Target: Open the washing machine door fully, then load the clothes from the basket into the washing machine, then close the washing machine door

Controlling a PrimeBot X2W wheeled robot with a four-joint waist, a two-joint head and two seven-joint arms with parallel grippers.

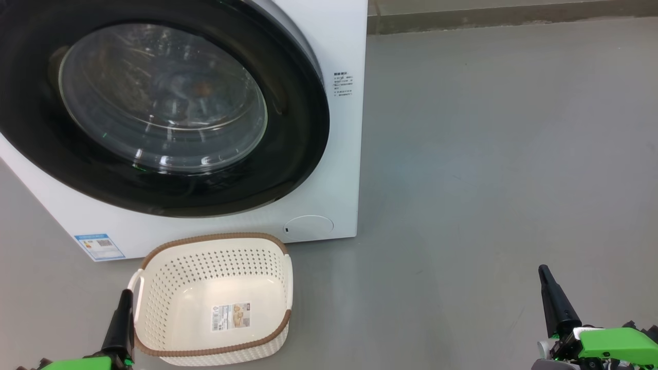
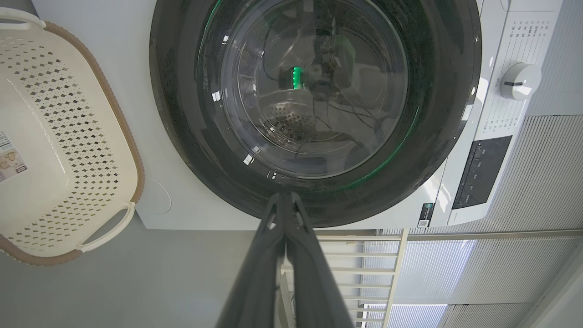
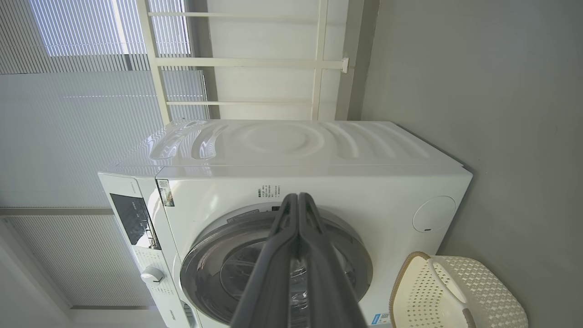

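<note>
The white washing machine (image 1: 342,169) stands ahead on the left, and its glossy black door (image 1: 295,128) stands slightly ajar. The cream basket (image 1: 169,272) sits on the floor just below the door, with nothing in it but a paper label. The clothes are out of view. My left gripper (image 1: 125,294) is shut and empty beside the basket's left handle. In the left wrist view its tips (image 2: 285,196) point at the door's (image 2: 182,114) rim. My right gripper (image 1: 543,270) is shut over bare floor to the right. Its closed fingers (image 3: 298,197) aim at the machine (image 3: 364,191).
Grey floor (image 1: 488,154) stretches open to the right of the machine. A round flap (image 1: 308,227) and a blue sticker (image 1: 99,246) sit low on its front. The knob (image 2: 519,81) and dark control panel (image 2: 483,168) lie above the door. A white rail frame (image 3: 246,61) and blinds stand behind.
</note>
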